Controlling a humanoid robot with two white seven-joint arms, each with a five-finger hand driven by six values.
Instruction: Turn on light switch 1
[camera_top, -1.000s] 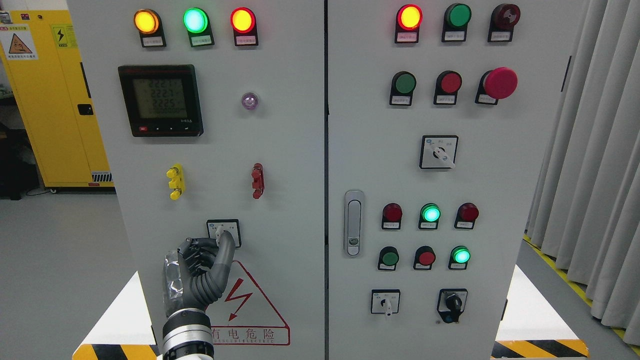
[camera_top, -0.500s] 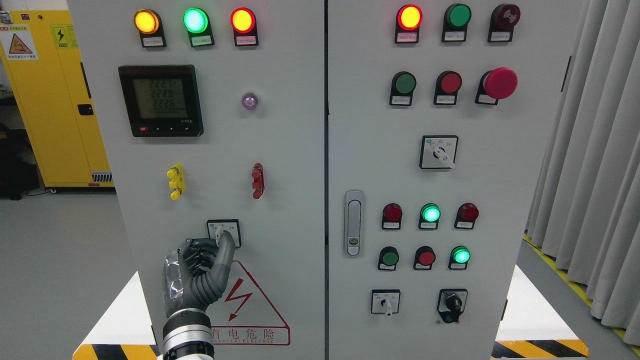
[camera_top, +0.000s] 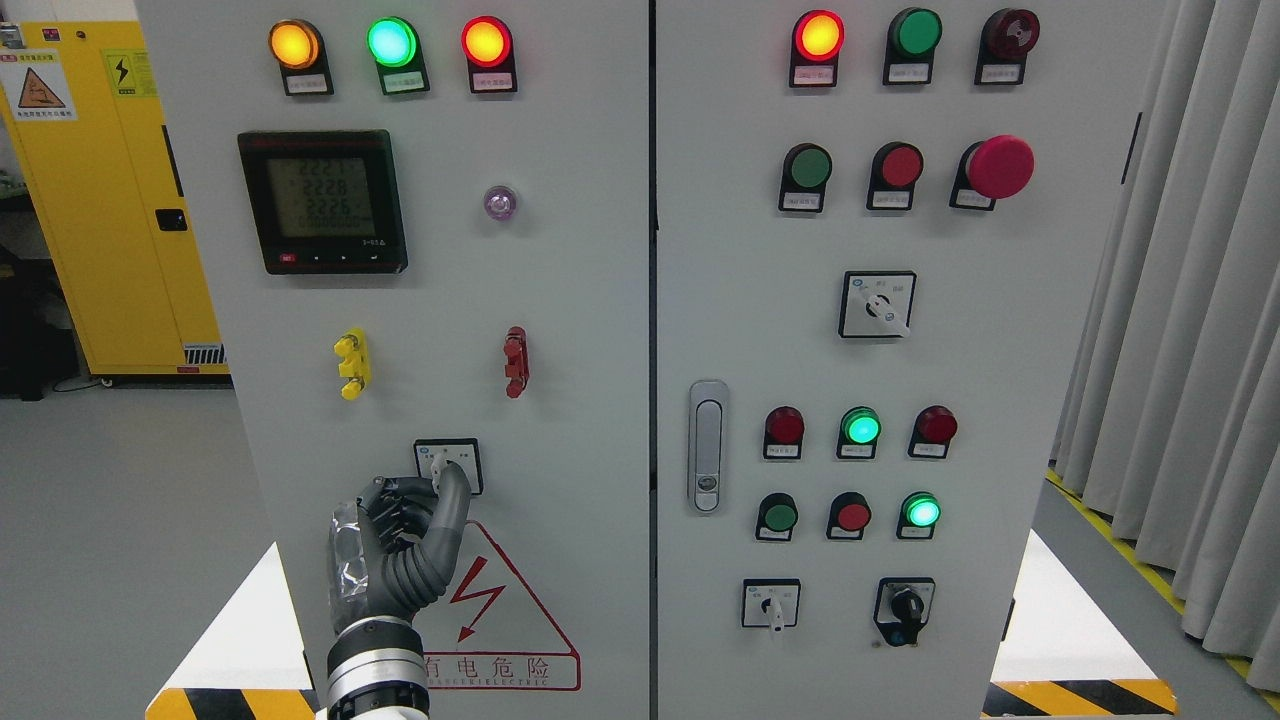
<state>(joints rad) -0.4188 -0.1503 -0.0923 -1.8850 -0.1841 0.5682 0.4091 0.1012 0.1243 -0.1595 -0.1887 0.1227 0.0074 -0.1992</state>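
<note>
Almost nothing has moved over the last second: the robot's dark grey, rubber-ribbed left hand (camera_top: 400, 545) sits where it was at the lower part of the pale grey metal cabinet door (camera_top: 580, 300), and only the digits on the black-framed digital meter (camera_top: 322, 201) have flickered. The small square white-faced rotary light switch with a pale lever knob (camera_top: 447, 464) is mounted low on that left door, below the yellow terminal post (camera_top: 352, 363) and the dark red terminal post (camera_top: 515, 361), and just above the red-outlined triangular lightning warning sticker (camera_top: 490, 600). The switch lies directly above and slightly right of the palm, and the hand is already on it: its fingers (camera_top: 455, 500) are curled upward with the tips closed around the lower end of the knob, which shows as a pale sliver between them. The knob's long axis appears to run roughly upright, though the fingers hide most of it, so I cannot tell its exact pointing. Since the lever's axis runs along the finger line, the coming move looks like a twist of the wrist about the axis that points into the panel, not a push. The right hand is out of view, so the left is the only one placed to do it. The clear indicator lamp (camera_top: 499, 202) beside the meter looks unlit.
</note>
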